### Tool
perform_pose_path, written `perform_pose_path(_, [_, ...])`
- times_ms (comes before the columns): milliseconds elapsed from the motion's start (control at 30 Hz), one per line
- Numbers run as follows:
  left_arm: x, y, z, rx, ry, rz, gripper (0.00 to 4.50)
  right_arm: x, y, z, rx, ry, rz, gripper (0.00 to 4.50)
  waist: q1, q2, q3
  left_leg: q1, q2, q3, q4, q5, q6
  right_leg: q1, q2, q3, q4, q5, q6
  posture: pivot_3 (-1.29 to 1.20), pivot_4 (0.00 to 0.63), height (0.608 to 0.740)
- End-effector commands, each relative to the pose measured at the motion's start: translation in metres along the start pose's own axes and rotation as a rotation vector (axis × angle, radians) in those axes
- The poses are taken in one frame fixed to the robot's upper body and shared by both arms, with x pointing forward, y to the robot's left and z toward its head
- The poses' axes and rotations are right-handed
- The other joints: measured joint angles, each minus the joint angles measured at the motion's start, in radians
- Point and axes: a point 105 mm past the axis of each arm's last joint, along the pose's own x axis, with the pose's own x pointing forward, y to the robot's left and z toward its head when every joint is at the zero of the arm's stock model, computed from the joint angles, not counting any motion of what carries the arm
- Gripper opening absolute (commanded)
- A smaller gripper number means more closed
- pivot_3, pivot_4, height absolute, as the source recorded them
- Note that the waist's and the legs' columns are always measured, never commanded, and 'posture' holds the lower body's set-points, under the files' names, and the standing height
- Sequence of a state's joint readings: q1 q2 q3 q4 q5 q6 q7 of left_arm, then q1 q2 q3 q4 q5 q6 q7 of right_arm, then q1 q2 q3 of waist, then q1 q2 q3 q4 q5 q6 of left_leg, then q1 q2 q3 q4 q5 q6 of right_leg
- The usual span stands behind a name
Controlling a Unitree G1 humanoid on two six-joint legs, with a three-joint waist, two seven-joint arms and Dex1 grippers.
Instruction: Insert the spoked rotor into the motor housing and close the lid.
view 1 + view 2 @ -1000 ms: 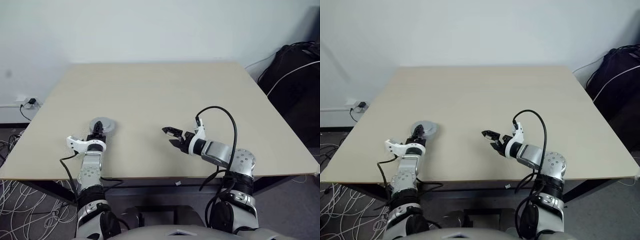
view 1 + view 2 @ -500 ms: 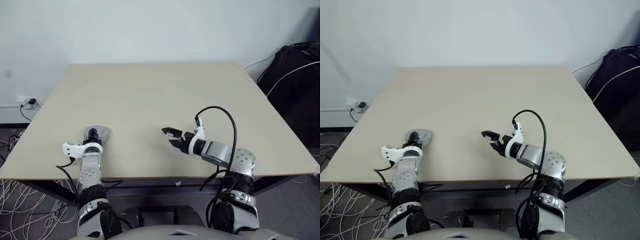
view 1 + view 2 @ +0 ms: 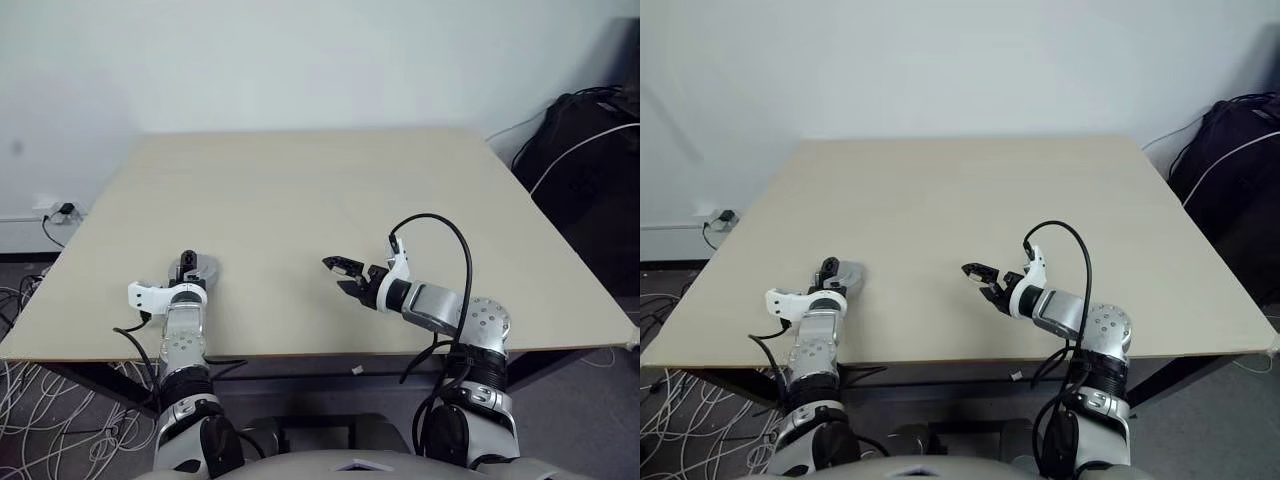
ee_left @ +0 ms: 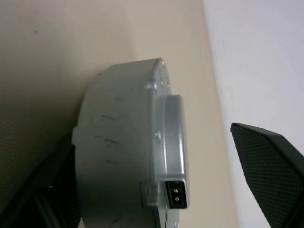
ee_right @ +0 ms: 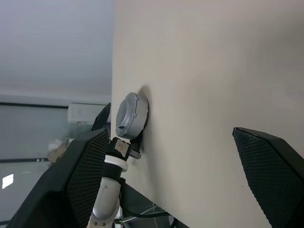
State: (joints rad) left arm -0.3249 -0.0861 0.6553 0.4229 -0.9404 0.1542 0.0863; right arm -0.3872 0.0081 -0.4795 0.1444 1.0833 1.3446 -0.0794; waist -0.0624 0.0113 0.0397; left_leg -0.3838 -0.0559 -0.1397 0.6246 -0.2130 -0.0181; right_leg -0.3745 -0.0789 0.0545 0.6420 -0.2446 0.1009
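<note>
A round grey motor housing (image 3: 203,268) lies flat on the tan table (image 3: 300,180) near its front left edge, with the lid (image 4: 172,142) seated on it as a raised grey cap. The spoked rotor is hidden. My left gripper (image 3: 187,263) is open around the housing: in the left wrist view one finger (image 4: 270,175) stands clear of the lid side. My right gripper (image 3: 337,273) hovers open and empty over the table's front middle, pointing left toward the housing (image 5: 129,116).
The table's front edge (image 3: 300,352) runs just behind both wrists. A black bag (image 3: 590,150) with white cords sits beyond the right edge. Loose cables (image 3: 40,430) and a wall socket (image 3: 55,207) are on the floor side at left.
The left gripper carried the housing a little left and toward the front edge, set it on the table, and opened its fingers. The right arm stayed still.
</note>
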Motion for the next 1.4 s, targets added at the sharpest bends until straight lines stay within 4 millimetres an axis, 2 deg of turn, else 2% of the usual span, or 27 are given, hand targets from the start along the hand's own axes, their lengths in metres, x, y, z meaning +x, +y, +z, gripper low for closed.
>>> perform_pose_path(33, [-0.004,0.011,0.0,0.025,0.009,0.048,4.44,0.0,0.01,0.005,-0.021,-0.016,0.039,4.5,0.0,0.0,0.0,0.0,0.0,0.0,0.0,0.0,0.0,0.0,0.0,0.0,0.0,0.0,0.0,0.0,0.0,0.74])
perform_pose_path(567, [-0.047,0.042,0.006,0.06,0.077,0.182,4.44,0.002,0.01,0.002,-0.019,-0.002,0.042,4.5,-0.008,0.0,0.0,0.002,0.002,0.004,-0.009,-0.003,0.0,-0.003,0.0,0.003,-0.002,-0.001,0.0,0.0,0.0,0.74])
perform_pose_path(800, [-0.064,0.049,-0.004,0.1,0.24,0.199,4.44,0.004,0.011,0.001,-0.019,0.004,0.046,4.5,-0.005,0.005,-0.003,0.003,0.002,0.006,-0.009,-0.004,0.002,-0.002,0.0,0.004,-0.006,-0.004,-0.003,0.0,0.0,0.74])
perform_pose_path(967, [-0.078,0.041,-0.012,0.123,0.354,0.162,4.44,0.003,0.01,0.0,-0.014,0.007,0.05,4.5,0.001,0.009,-0.007,0.004,0.002,0.006,-0.009,-0.006,0.004,-0.002,0.0,0.004,-0.013,-0.003,-0.002,0.0,0.0,0.74])
perform_pose_path(1067, [-0.09,0.03,-0.02,0.176,0.451,0.107,4.44,0.002,0.009,-0.001,-0.012,0.007,0.05,4.5,0.004,0.01,-0.007,0.003,0.001,0.006,-0.009,-0.007,0.005,-0.002,-0.001,0.004,-0.014,-0.003,-0.001,0.0,0.0,0.74])
perform_pose_path(1267, [-0.094,-0.027,-0.031,0.363,0.53,-0.2,4.44,-0.006,0.007,0.004,-0.035,-0.02,0.051,4.5,0.024,0.006,-0.004,0.003,0.001,0.005,-0.009,-0.007,0.004,-0.003,-0.001,0.003,-0.014,-0.003,-0.001,0.0,0.0,0.74])
perform_pose_path(1400, [-0.083,-0.045,-0.031,0.607,0.451,-0.337,4.44,-0.015,0.008,0.011,-0.174,-0.08,0.026,4.5,0.024,0.005,-0.003,0.003,0.001,0.006,-0.01,-0.008,0.002,-0.003,-0.001,0.003,-0.014,-0.003,-0.001,0.0,0.0,0.74])
